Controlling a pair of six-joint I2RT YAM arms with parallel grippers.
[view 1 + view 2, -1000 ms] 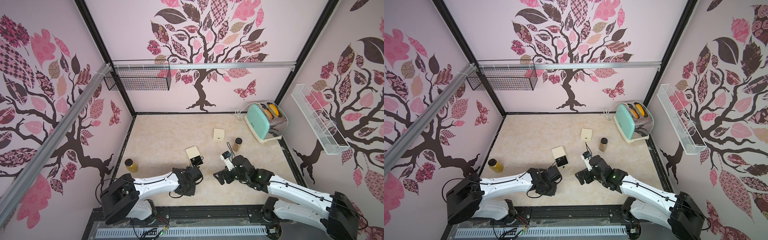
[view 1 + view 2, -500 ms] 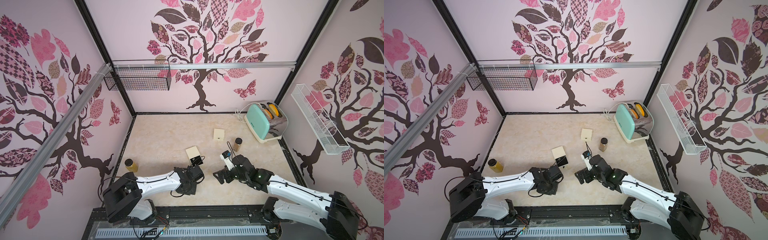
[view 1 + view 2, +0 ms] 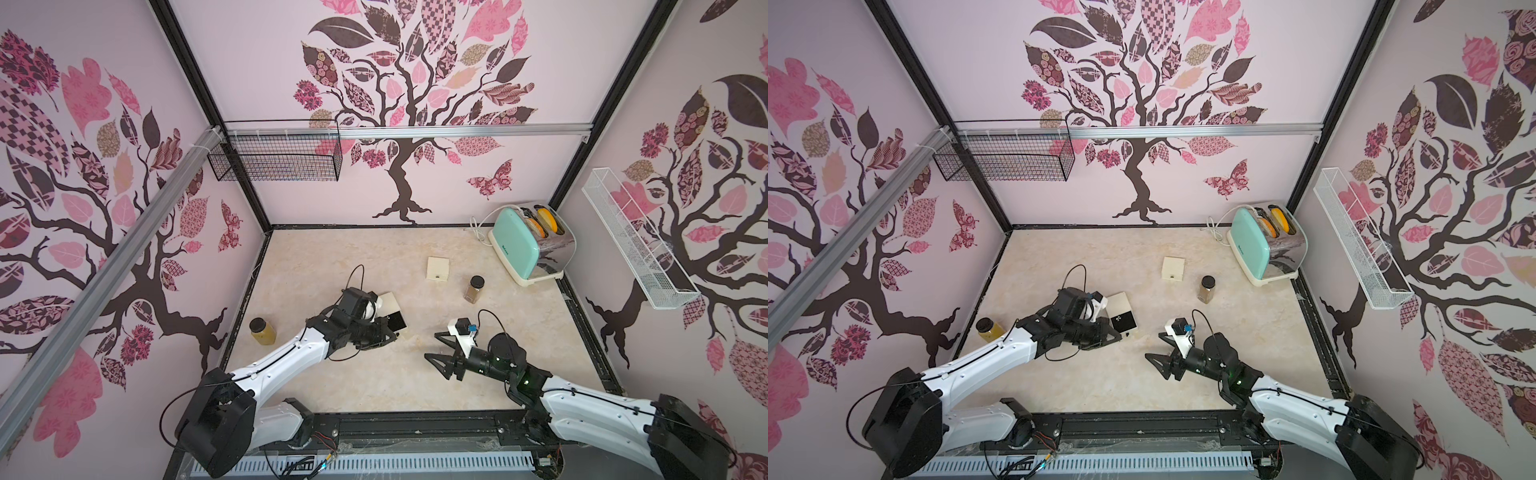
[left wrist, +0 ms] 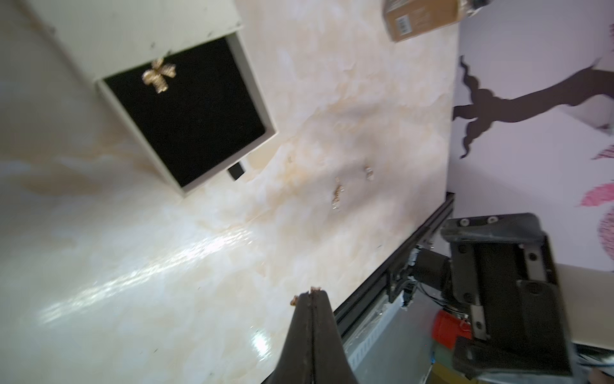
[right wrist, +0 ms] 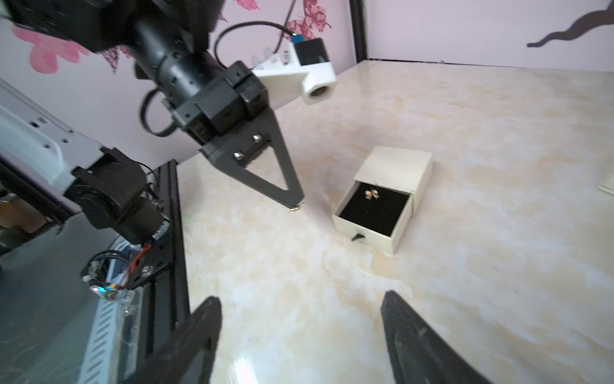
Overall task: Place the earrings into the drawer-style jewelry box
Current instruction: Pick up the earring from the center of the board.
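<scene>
Your left gripper [image 5: 296, 203] had its fingers pressed together on a tiny golden earring [image 4: 314, 290], which showed only at the very tips. Those tips stood well above the table [image 4: 149, 266], near the front of the drawer [image 5: 365, 234]. The drawer stood pulled out of the cream box [image 5: 397, 166]. A golden bow earring [image 5: 372, 193] lay on its black lining, close to the box. A loose earring [image 4: 337, 196] and a second loose earring [image 4: 368, 173] lay on the table, apart from the box. Your right gripper [image 5: 300, 299] hung above the table with its fingers spread wide, holding nothing.
</scene>
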